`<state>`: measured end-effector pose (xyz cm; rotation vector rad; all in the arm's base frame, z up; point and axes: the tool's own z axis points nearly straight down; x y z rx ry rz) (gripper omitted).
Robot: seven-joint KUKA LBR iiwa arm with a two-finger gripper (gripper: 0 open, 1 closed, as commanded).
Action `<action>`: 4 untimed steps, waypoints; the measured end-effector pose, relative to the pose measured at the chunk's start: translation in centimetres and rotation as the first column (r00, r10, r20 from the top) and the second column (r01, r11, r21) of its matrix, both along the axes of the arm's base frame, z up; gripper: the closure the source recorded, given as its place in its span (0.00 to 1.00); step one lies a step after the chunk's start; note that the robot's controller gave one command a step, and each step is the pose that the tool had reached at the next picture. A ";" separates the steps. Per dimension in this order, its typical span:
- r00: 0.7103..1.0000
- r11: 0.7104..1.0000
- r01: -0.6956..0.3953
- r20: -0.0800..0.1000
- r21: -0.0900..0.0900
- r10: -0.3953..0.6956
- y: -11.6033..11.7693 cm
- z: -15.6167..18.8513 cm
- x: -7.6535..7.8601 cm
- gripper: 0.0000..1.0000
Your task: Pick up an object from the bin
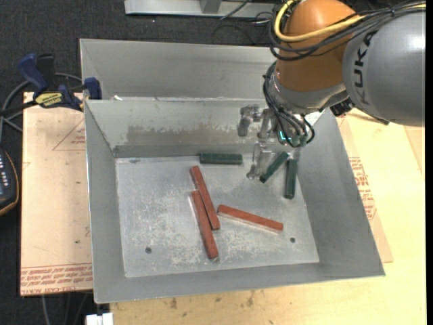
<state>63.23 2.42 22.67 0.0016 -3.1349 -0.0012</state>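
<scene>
Camera view: the pincer (259, 171) hangs low at the grey bin's (101, 181) back right, right beside a tilted dark green stick (274, 167). Whether it's gripping can't be told. Three red-brown sticks (210, 212) lie mid-floor.

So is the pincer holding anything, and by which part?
Cannot tell. A dark green stick slants beside the pincer at the back right of the bin, its upper end hidden under it; no clear hold shows.

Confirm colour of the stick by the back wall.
Dark green. The stick shows best in the camera view.
</scene>
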 end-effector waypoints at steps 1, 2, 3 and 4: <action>0.986 0.986 0.166 0.002 -0.001 -0.166 -1.9 -6.2 -2.1 0.00; 0.961 0.961 0.277 -0.006 -0.004 -0.277 -4.8 -15.8 -12.4 0.00; 0.961 0.961 0.275 0.007 0.000 -0.275 -4.7 -15.3 -11.9 1.00; 0.967 0.967 0.253 0.016 0.002 -0.253 -5.7 -0.5 -14.0 1.00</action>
